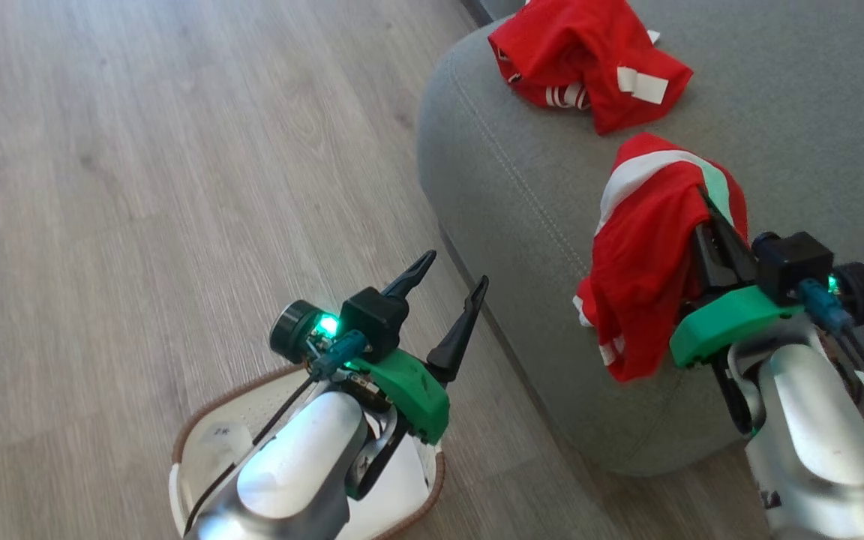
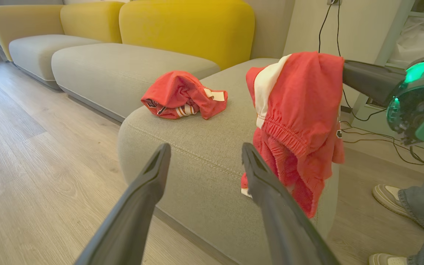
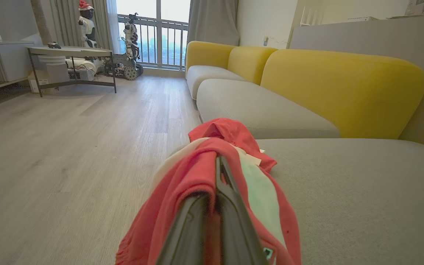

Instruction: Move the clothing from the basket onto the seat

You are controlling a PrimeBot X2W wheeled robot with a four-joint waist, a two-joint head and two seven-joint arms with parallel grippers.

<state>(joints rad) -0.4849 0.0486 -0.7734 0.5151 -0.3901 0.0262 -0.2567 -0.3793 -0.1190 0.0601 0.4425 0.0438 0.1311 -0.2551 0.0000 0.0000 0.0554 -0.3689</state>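
Clothing (image 1: 574, 52) on the sofa (image 1: 814, 112): one crumpled red piece lies on top, a second piece (image 1: 642, 255) hangs by its edge, pinched in my right end effector (image 1: 704, 196). The basket (image 1: 193, 424) sits on the floor (image 1: 139, 187) under my spread left end effector (image 1: 456, 270).

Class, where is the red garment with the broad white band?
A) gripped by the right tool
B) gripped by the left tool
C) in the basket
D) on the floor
A: the right tool is shut on the garment, which hangs at the sofa edge.

No text can be read; markings on the clothing (image 2: 182, 94) are too small
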